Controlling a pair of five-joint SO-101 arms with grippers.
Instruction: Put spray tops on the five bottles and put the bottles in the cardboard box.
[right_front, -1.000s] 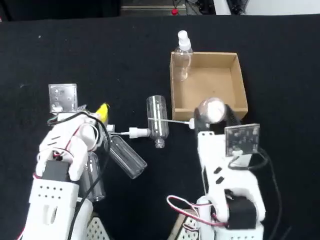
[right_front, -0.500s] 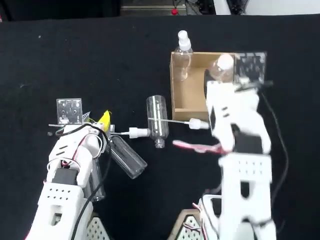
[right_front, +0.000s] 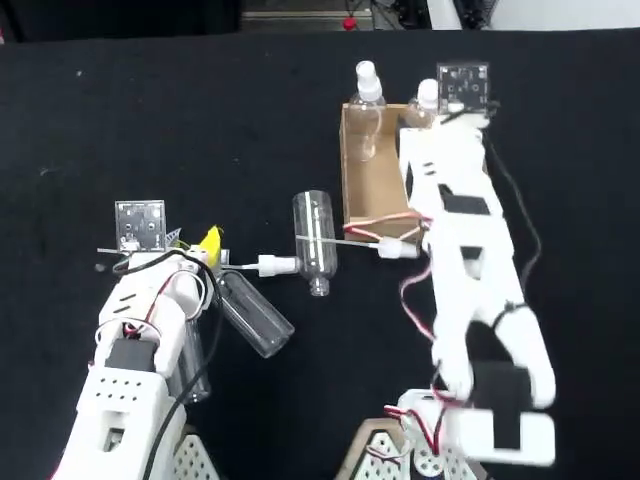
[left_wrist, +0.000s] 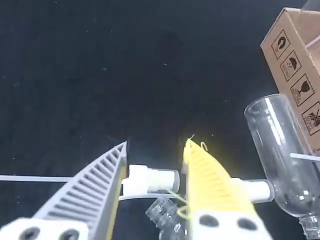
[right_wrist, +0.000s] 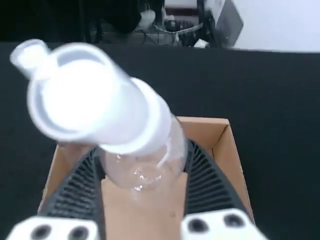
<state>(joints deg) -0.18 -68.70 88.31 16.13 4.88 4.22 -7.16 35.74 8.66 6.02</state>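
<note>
Right gripper (right_front: 424, 120), in the high view, is closed around a capped bottle (right_front: 428, 94) and holds it upright over the far part of the cardboard box (right_front: 347, 180). A standing bottle (right_front: 366, 120), also with its top on, is in the far left corner of the box. On the black table (right_front: 200, 110) a lying bottle (right_front: 314, 240) rests just beside the left wall of the box. A loose spray top (right_front: 396, 250) lies before the near wall, partly under the right arm, and its thin tube crosses the lying bottle. A second spray top (right_front: 276, 265) lies between that bottle and the left gripper (right_front: 207, 250). An uncapped bottle (right_front: 255, 318) lies just beside this gripper, and one more bottle (right_front: 190, 365) is half hidden under the left arm.

In the left wrist view the jaws stand apart: a third spray top (left_wrist: 150, 180) lies between the grey finger (left_wrist: 95, 185) and the yellow finger (left_wrist: 212, 185), against the grey one. The side of the box carries a column of small black handling symbols (left_wrist: 295, 65).

In the right wrist view the black fingers (right_wrist: 75, 195) clamp the clear body under the white top, with the box open below.
</note>
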